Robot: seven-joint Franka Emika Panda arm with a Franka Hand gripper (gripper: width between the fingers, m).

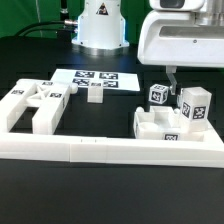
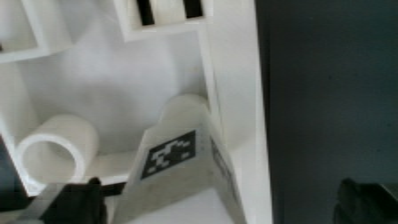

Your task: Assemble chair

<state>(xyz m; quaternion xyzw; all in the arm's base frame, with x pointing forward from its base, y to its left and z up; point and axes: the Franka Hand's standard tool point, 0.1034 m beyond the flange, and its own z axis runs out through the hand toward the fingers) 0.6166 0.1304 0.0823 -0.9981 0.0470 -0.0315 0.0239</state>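
My gripper [image 2: 214, 200] hangs with jaws wide apart, clamped on nothing, over the chair parts [image 1: 165, 122] at about four o'clock from the marker board [image 1: 95, 78] in the exterior view. A tagged white piece [image 2: 178, 150] sits between my fingertips [image 2: 75, 195] — seemingly untouched, though the wrist view is blurry — and other chair parts [image 1: 35, 105] lie at eight o'clock.
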